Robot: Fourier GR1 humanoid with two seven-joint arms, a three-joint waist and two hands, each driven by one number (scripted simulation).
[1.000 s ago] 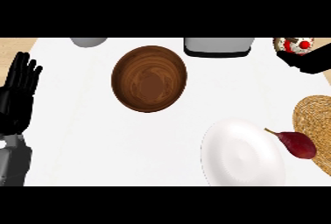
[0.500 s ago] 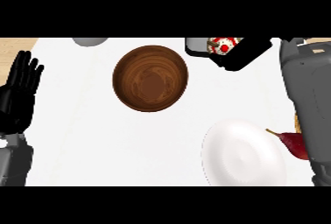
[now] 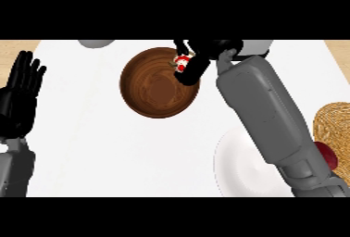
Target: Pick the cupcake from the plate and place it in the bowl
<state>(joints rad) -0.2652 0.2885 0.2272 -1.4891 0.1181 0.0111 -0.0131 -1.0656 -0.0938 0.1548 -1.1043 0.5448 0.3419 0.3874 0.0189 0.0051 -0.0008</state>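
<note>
A brown wooden bowl [image 3: 157,85] sits at the upper middle of the white counter. My right hand [image 3: 198,58] reaches over the bowl's upper right rim, its fingers curled round the cupcake [image 3: 182,62], whose red and white top shows between them. The grey right forearm [image 3: 266,115] runs up from the lower right and covers much of the white plate [image 3: 236,169]. At the left edge my left hand [image 3: 19,92] rests open, fingers up.
A woven basket [image 3: 335,122] sits at the right edge with a dark red fruit [image 3: 328,156] beside it. A grey object [image 3: 96,43] lies at the top left, and a pale appliance [image 3: 258,45] shows behind my right hand.
My right hand has carried the cupcake leftward from the top right corner to above the bowl's rim. The forearm now crosses the plate. The left hand has stayed put.
</note>
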